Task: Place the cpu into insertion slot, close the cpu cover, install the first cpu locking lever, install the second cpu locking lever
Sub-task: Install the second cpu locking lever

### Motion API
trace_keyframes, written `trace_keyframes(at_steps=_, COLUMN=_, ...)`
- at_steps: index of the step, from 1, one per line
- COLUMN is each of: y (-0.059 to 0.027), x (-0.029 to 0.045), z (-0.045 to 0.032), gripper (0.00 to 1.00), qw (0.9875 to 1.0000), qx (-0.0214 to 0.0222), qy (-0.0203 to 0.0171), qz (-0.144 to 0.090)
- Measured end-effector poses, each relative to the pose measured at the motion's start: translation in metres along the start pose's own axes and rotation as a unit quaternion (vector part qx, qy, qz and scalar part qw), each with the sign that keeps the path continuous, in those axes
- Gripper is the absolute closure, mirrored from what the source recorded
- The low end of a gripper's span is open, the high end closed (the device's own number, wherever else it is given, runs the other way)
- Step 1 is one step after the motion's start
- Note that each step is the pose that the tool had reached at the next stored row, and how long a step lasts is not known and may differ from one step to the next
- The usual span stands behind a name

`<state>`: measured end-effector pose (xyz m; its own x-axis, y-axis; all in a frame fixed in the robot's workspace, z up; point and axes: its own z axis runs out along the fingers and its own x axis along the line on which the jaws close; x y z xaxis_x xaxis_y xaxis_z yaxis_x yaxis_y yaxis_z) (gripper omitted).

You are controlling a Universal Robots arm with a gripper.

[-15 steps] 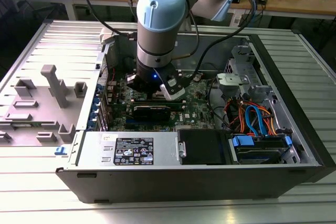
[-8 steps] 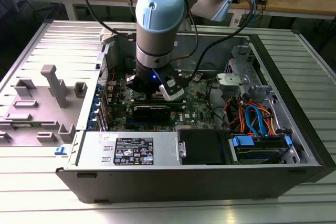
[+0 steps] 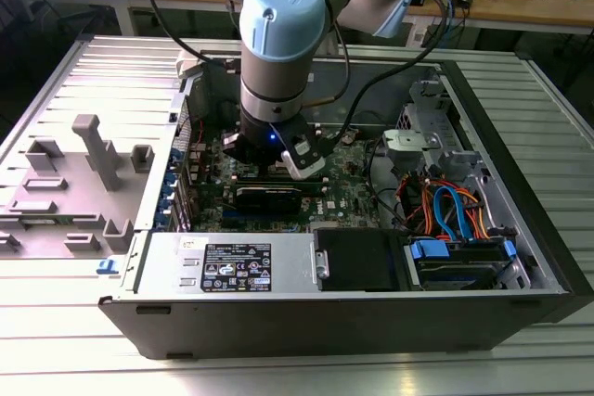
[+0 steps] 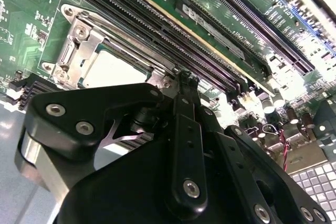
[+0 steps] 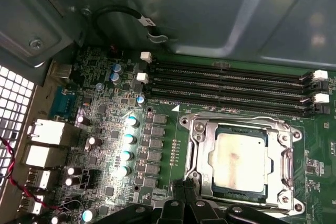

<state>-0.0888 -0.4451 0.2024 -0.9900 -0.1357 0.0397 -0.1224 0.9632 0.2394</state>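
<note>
The cpu (image 5: 239,161) lies flat in the insertion slot (image 5: 287,129) on the green board, its dull silver top facing up. The cpu cover (image 5: 198,145) is down over it, and the chip shows through its window. In the second wrist view the cpu (image 4: 113,69) and cpu cover (image 4: 79,51) lie just past my gripper (image 4: 186,80), whose fingers are pressed together with nothing between them. In the first wrist view my gripper (image 5: 181,190) sits at the socket's edge. In the exterior view my gripper (image 3: 278,150) reaches down into the open computer case.
Long black memory slots (image 5: 226,85) run beside the socket. Capacitors (image 5: 126,140) and rear ports (image 5: 44,132) stand near it. Coloured cables (image 3: 445,206) and a drive bay fill the exterior view's right; a power supply (image 3: 241,261) sits at the front. A grey fixture (image 3: 74,183) lies at the left.
</note>
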Motion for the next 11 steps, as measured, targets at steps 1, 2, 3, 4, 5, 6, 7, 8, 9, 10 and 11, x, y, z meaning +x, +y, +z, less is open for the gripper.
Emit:
trace_keyframes(at_steps=1, y=0.0000, x=0.0000, z=0.0002, gripper=0.89, qw=1.0000, qx=-0.0005, qy=-0.0001, qz=0.000)
trace_keyframes(at_steps=2, y=-0.0001, x=0.0001, z=0.0005, gripper=0.89, qw=1.0000, qx=-0.0013, qy=-0.0002, qz=0.000)
trace_keyframes(at_steps=3, y=-0.0002, x=0.0001, z=0.0008, gripper=0.89, qw=1.0000, qx=-0.0018, qy=-0.0002, qz=0.000)
trace_keyframes(at_steps=4, y=-0.0002, x=0.0002, z=0.0011, gripper=0.89, qw=1.0000, qx=-0.0023, qy=-0.0003, qz=0.000)
trace_keyframes(at_steps=5, y=-0.0003, x=0.0003, z=0.0013, gripper=0.89, qw=1.0000, qx=-0.0026, qy=-0.0003, qz=0.000)
trace_keyframes(at_steps=6, y=-0.0005, x=0.0005, z=0.0019, gripper=0.89, qw=1.0000, qx=-0.0031, qy=-0.0003, qz=0.000)
trace_keyframes(at_steps=7, y=-0.0006, x=0.0006, z=0.0025, gripper=0.89, qw=1.0000, qx=-0.0035, qy=-0.0004, qz=0.000)
trace_keyframes(at_steps=8, y=-0.0006, x=0.0006, z=0.0029, gripper=0.89, qw=1.0000, qx=-0.0038, qy=-0.0004, qz=0.000)
trace_keyframes(at_steps=9, y=-0.0005, x=0.0006, z=0.0035, gripper=0.89, qw=1.0000, qx=-0.0042, qy=-0.0005, qz=0.000)
trace_keyframes(at_steps=10, y=-0.0004, x=0.0005, z=0.0038, gripper=0.89, qw=1.0000, qx=-0.0044, qy=-0.0004, qz=0.000)
trace_keyframes(at_steps=11, y=-0.0003, x=0.0006, z=0.0043, gripper=0.89, qw=1.0000, qx=-0.0046, qy=-0.0004, qz=0.000)
